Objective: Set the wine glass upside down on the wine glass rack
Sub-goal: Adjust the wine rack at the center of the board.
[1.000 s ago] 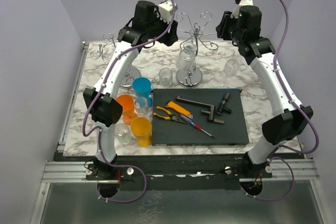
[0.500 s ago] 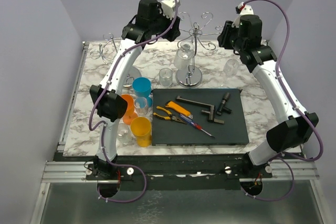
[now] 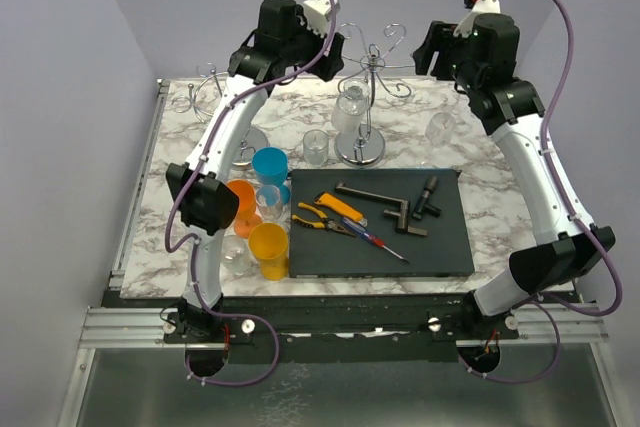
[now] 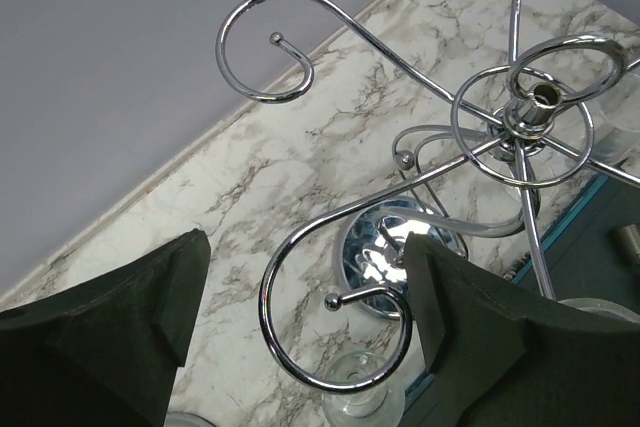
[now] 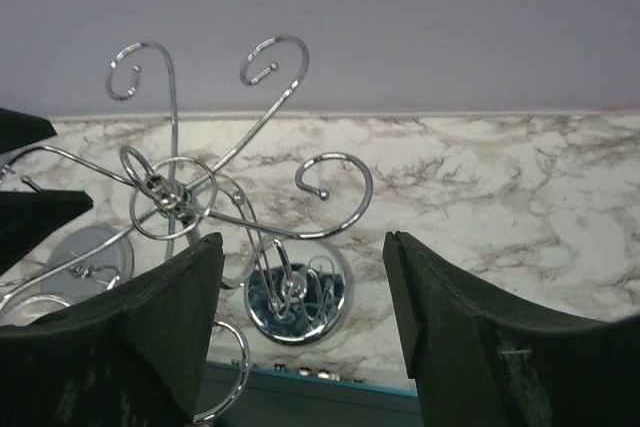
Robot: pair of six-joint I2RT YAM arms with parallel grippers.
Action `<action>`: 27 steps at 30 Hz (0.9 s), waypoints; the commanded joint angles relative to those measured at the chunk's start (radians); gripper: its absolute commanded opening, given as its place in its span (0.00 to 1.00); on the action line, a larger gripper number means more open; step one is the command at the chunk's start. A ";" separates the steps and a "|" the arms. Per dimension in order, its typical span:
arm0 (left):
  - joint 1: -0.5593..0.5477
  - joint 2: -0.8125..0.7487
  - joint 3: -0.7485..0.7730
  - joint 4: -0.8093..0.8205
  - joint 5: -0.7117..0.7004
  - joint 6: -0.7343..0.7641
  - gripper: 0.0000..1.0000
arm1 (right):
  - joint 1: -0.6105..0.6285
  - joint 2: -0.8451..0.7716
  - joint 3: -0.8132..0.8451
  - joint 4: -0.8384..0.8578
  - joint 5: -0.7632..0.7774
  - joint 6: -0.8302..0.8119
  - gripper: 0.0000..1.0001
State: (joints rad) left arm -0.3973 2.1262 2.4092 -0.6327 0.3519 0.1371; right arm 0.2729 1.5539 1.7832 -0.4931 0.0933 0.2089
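Observation:
The chrome wine glass rack (image 3: 372,55) stands at the back middle of the marble table, on a round base (image 3: 360,150). A clear wine glass (image 3: 350,112) hangs upside down under its near-left arm. In the left wrist view the glass's round foot (image 4: 365,392) sits at the lower right edge, below the rack's hub (image 4: 530,107). My left gripper (image 3: 335,47) (image 4: 305,247) hovers open above an empty curled hook, holding nothing. To the right of the rack's top my right gripper (image 3: 425,47) (image 5: 302,242) is open and empty, looking down on the rack (image 5: 160,187).
A second chrome rack (image 3: 205,87) stands at the back left. Small glasses (image 3: 316,145) (image 3: 440,127) sit near the rack's base. Blue (image 3: 270,165), orange (image 3: 240,197) and yellow (image 3: 268,247) cups cluster at the left. A dark mat (image 3: 440,247) carries pliers, a screwdriver and other tools.
Both grippers have opened wider. The right gripper has lifted up and away from the rack. The wine glass stays hanging on the rack's arm.

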 commanded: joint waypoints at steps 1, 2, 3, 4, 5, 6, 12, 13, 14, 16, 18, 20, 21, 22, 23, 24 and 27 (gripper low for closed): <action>0.002 -0.094 -0.013 0.033 0.003 -0.013 0.87 | -0.005 0.028 0.119 -0.030 0.029 -0.039 0.73; 0.002 -0.097 -0.013 0.033 0.000 -0.014 0.87 | -0.005 0.050 0.148 -0.040 0.031 -0.045 0.73; 0.002 -0.098 -0.012 0.033 -0.005 -0.014 0.87 | -0.005 0.080 0.184 -0.051 0.034 -0.049 0.73; 0.003 -0.102 -0.012 0.033 -0.008 -0.018 0.87 | -0.005 0.111 0.215 -0.063 0.035 -0.053 0.73; 0.003 -0.106 -0.014 0.033 -0.008 -0.021 0.88 | -0.005 0.138 0.252 -0.069 0.035 -0.057 0.73; 0.003 -0.113 -0.016 0.031 -0.008 -0.025 0.88 | -0.005 0.168 0.286 -0.079 0.035 -0.060 0.73; 0.015 -0.167 -0.063 0.032 -0.014 -0.012 0.87 | -0.010 0.278 0.371 -0.102 0.031 -0.062 0.70; 0.019 -0.178 -0.076 0.029 -0.016 -0.005 0.86 | -0.011 0.282 0.368 -0.097 0.024 -0.057 0.68; 0.023 -0.185 -0.090 0.025 -0.015 0.003 0.85 | -0.011 0.281 0.359 -0.092 0.014 -0.052 0.67; 0.028 -0.194 -0.114 0.004 -0.016 0.021 0.83 | -0.011 0.275 0.339 -0.080 0.001 -0.044 0.64; 0.033 -0.199 -0.128 -0.026 -0.003 0.028 0.81 | -0.011 0.269 0.323 -0.075 -0.007 -0.038 0.62; 0.034 -0.199 -0.142 -0.050 0.010 0.038 0.80 | -0.011 0.263 0.313 -0.074 -0.013 -0.038 0.59; 0.034 -0.199 -0.150 -0.061 0.014 0.044 0.80 | -0.011 0.260 0.308 -0.073 -0.014 -0.038 0.57; 0.034 -0.195 -0.150 -0.073 0.015 0.050 0.79 | -0.012 0.257 0.302 -0.074 -0.017 -0.038 0.57; 0.034 -0.191 -0.148 -0.084 0.015 0.053 0.78 | -0.011 0.255 0.297 -0.075 -0.017 -0.038 0.56; 0.034 -0.186 -0.144 -0.098 0.015 0.056 0.77 | -0.011 0.252 0.291 -0.076 -0.018 -0.038 0.56; 0.034 -0.182 -0.148 -0.108 0.023 0.064 0.75 | -0.011 0.240 0.265 -0.073 -0.021 -0.036 0.54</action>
State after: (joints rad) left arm -0.3653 1.9533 2.2650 -0.6926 0.3515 0.1764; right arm 0.2665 1.8359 2.0815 -0.5686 0.0982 0.1680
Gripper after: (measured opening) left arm 0.766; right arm 0.556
